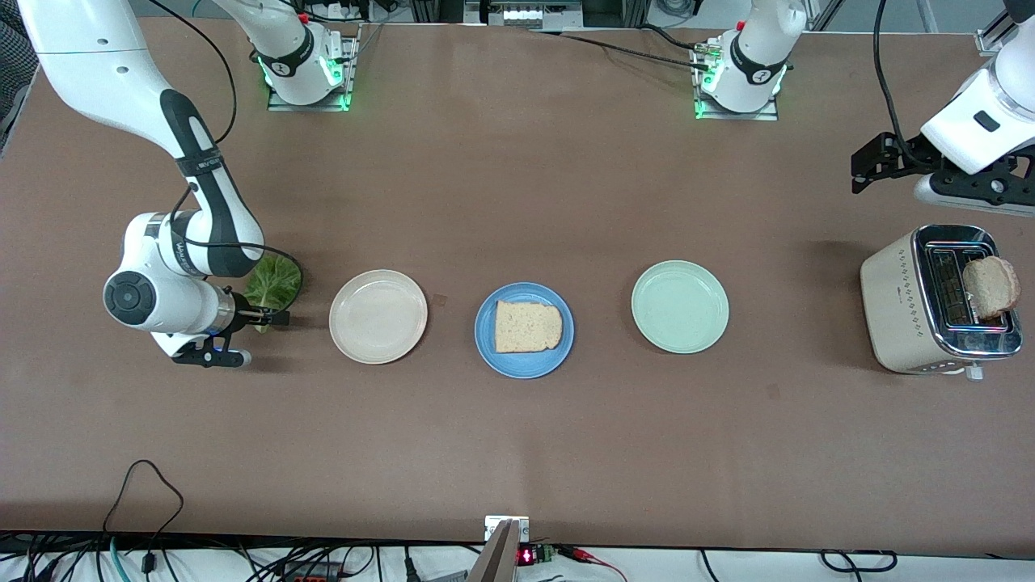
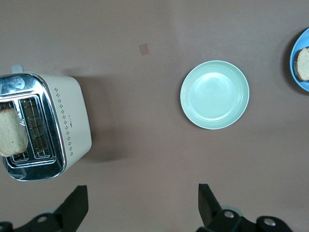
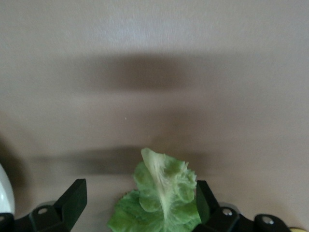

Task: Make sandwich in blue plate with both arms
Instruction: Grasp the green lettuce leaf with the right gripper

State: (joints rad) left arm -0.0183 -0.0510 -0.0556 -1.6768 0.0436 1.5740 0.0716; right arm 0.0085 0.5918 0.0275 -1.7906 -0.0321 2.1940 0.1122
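Note:
The blue plate [image 1: 558,356] sits mid-table with one slice of bread [image 1: 527,326] lying flat on it. A second slice [image 1: 990,287] stands up out of the toaster [image 1: 906,303] at the left arm's end. The green lettuce leaf [image 1: 275,281] lies on the table at the right arm's end. My right gripper [image 3: 140,203] is low over the leaf [image 3: 161,198] and open, with the leaf between its fingers and one finger against the leaf's edge. My left gripper [image 2: 143,203] hangs open and empty over bare table by the toaster [image 2: 67,121].
A cream-beige plate [image 1: 378,316] lies between the lettuce and the blue plate. A pale mint-green plate [image 1: 680,306] lies between the blue plate and the toaster. Cables run along the table's near edge.

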